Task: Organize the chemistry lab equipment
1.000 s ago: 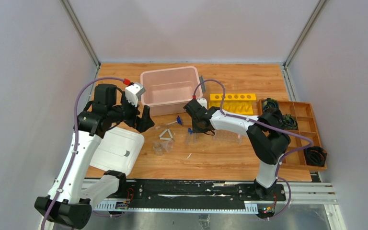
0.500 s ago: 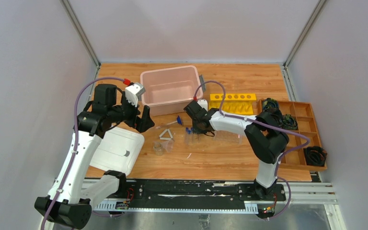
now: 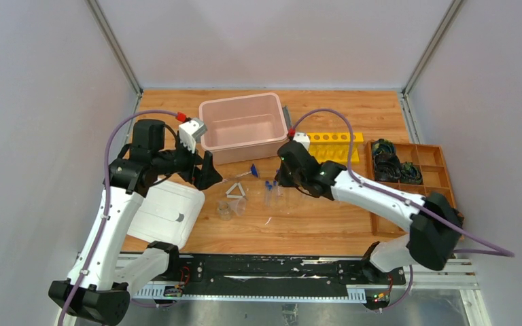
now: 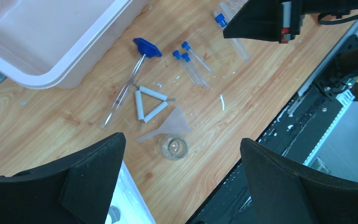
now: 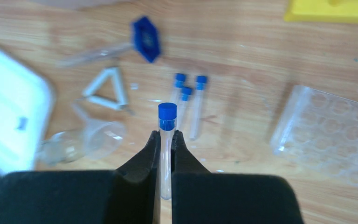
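**Right claw clamped on one blue-capped tube; left claw wide open**

Wooden tabletop [image 3: 299,231], plain grey walls on three sides. A pink bin [image 3: 239,125] stood at far centre, with a yellow rack [image 3: 333,144] to its right. A wooden compartment tray [image 3: 429,157] sat at the right edge and a white lid [image 3: 166,212] at near left.

Right claw [image 5: 167,135]: the fingers were pressed together on a blue-capped tube [image 5: 167,114]. The tube's long axis ran across the fingers. Its cap stuck out to one side of the fingers, while the clear body sat in the slit between them. The tube was off the wood.

Three more tubes [image 5: 193,105] lay on the tabletop just ahead of that claw. They were side by side and nearly parallel, caps toward the pink bin. The clear tube rack [image 5: 335,140] lay flat to their right, near but apart.

The blue-tipped rod [image 4: 128,86] lay on a diagonal, with its blue end nearest the bin and its clear end toward the left arm. The white triangle [image 4: 148,103] lay flat just beside the rod's middle; contact could not be judged. A clear cup [image 4: 173,146] stood upright on the near side of the triangle. A clear funnel-shaped piece [image 4: 168,126] lay on its side between the two.

Left claw [image 4: 181,140]: the jaws were spread wide with nothing between them. It hung above the tabletop, left of the rod in the overhead view.
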Action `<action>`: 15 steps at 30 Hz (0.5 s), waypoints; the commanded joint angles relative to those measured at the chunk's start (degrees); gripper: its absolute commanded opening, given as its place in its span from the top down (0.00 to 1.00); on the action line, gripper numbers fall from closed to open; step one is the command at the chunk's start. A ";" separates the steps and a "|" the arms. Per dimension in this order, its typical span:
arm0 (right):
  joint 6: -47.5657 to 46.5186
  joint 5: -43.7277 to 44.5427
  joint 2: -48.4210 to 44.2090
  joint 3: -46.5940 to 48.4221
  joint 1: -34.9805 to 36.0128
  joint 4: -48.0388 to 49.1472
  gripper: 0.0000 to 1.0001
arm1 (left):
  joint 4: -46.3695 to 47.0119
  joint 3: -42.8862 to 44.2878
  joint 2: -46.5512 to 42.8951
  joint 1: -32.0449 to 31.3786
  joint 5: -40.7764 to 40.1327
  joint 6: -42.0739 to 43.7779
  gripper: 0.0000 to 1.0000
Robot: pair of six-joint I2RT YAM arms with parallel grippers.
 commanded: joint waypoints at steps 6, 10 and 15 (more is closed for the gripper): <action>2.72 -0.64 -5.55 7.56 8.97 10.73 1.00 | 6.72 -2.92 -2.92 -0.36 11.18 -6.74 0.00; 3.72 -0.68 -2.97 12.72 11.75 14.96 1.00 | 13.62 -5.77 -4.34 -0.36 15.32 -13.88 0.02; 4.82 -1.07 -0.98 16.02 13.88 20.11 1.00 | 15.68 -7.22 -2.96 -0.36 16.60 -16.77 0.11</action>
